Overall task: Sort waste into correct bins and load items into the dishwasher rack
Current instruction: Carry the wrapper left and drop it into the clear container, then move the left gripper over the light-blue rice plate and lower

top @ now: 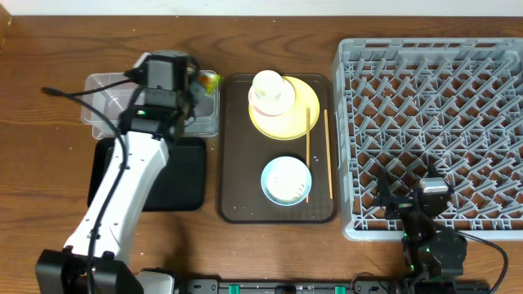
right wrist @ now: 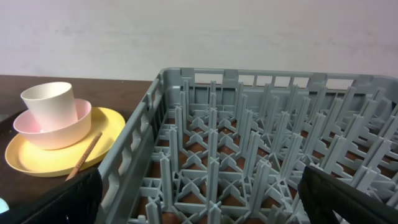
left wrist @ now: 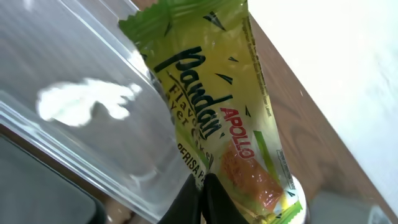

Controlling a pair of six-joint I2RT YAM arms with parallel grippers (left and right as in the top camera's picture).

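Left wrist: clamping the wrapper (left wrist: 217, 124) by one end in the left gripper (left wrist: 202, 199), hanging it at the rim of the tub (left wrist: 74, 124), likely for dropping in as waste. Holding the right gripper (right wrist: 199, 202) spread wide above the near edge of the rack (right wrist: 249, 124), out of the way.

On my left wrist feed, the green-and-yellow snack wrapper (left wrist: 211, 106) runs from top centre down to lower right. Its lower end is pinched in the left gripper (left wrist: 204, 190), dark fingers together at bottom centre. The clear tub (left wrist: 81, 162) fills the left, with a white patch (left wrist: 87, 102) showing at its wall. The brown table (left wrist: 323, 137) lies right.
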